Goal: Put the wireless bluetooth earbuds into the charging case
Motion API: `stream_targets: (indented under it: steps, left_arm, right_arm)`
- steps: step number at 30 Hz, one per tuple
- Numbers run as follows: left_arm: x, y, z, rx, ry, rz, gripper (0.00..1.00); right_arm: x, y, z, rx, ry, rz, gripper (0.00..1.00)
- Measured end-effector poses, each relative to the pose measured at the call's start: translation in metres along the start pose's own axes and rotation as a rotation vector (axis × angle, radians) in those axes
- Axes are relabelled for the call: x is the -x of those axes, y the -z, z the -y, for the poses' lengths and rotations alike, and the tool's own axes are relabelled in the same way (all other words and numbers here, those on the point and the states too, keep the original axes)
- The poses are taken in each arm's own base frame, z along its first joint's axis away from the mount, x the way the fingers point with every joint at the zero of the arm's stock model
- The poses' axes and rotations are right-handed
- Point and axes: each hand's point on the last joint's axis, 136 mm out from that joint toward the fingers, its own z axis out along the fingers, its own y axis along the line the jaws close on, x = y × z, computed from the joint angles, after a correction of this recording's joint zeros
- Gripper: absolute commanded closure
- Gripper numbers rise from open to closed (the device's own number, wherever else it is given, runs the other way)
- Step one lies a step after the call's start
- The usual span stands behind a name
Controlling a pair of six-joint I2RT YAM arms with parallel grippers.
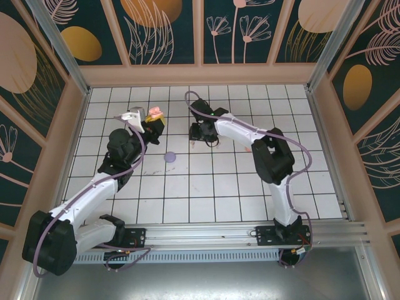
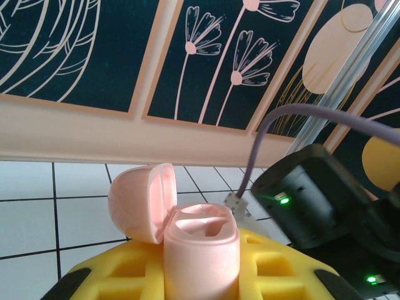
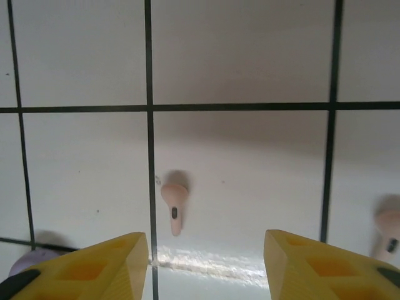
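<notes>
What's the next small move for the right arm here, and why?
Probably lower the open right gripper onto the pink earbud lying flat on the tile between its fingers and pinch it. The left gripper already holds the pink case with its lid open and slots empty.

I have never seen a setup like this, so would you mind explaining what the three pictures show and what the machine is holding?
These are two white-and-black robot arms on a white tiled table, each ending in a two-finger gripper with yellow pads. The overhead picture comes from a fixed camera above and behind the arms. The other two come from cameras on the wrists.

The left gripper is shut on an open pale pink charging case, its lid flipped back and its two sockets empty. The right gripper is open, pointing down at a tiny pale pink stemmed earbud lying on the tiles. A second pink earbud shows at that picture's right edge. A small lilac rounded case lies between the arms.
</notes>
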Motion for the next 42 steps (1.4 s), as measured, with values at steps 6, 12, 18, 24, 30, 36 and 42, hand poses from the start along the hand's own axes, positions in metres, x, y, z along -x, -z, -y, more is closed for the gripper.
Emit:
stream_targets:
  steps: [6,12,18,24,30,36,42]
  left_arm:
    - [0.002,0.004,-0.003,0.014,-0.001,0.015,1.0]
    - [0.006,0.006,-0.003,0.013,-0.002,0.028,1.0]
    - [0.006,0.008,-0.002,0.01,-0.003,0.032,1.0]
    - [0.007,0.01,-0.003,0.01,-0.003,0.038,1.0]
    - [0.006,0.01,-0.004,0.013,-0.004,0.039,1.0]
    - [0.007,0.011,-0.003,0.011,-0.004,0.043,1.0]
    - [0.006,0.012,-0.004,0.012,-0.004,0.041,1.0]
  right_arm:
    - [-0.003,-0.02,-0.008,-0.059,0.017,-0.026,0.52]
    - [-0.007,-0.031,-0.015,-0.091,0.039,-0.043,0.54]
    - [-0.011,-0.036,-0.015,-0.103,0.043,-0.059,0.57]
    - [-0.015,-0.043,-0.015,-0.113,0.048,-0.073,0.58]
    - [-0.016,-0.048,-0.02,-0.116,0.056,-0.075,0.6]
    - [-0.014,-0.05,-0.02,-0.125,0.057,-0.069,0.61]
    - [-0.014,-0.05,-0.019,-0.13,0.058,-0.069,0.64]
